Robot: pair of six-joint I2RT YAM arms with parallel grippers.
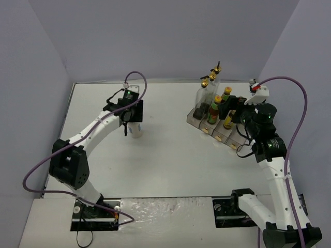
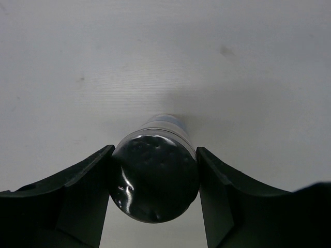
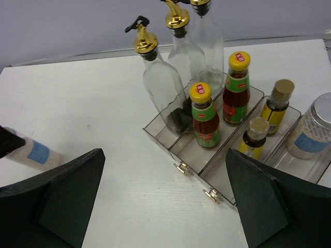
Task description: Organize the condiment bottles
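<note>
Top external view is showing the left gripper [image 1: 130,124] gripping a white shaker [image 1: 136,129] out on the table [image 1: 170,165], well apart from the rack [image 1: 199,121]. From the left wrist, both fingers [image 2: 77,201] are pressing against the shaker's sides just under its lid. Whether it is standing on the table or hanging just clear is not something I can tell. The right gripper [image 3: 165,160] is hovering in front of the rack with its jaws spread wide, holding nothing. The rack is carrying three glass bottles [image 3: 160,93], two red-sauce bottles [image 3: 206,121], two small dark bottles [image 3: 253,139] and a second shaker [image 3: 313,132]. By my reading the sorting is nearing its end: eight bottles are sitting in place, and only the held shaker is waiting to join its twin.
</note>
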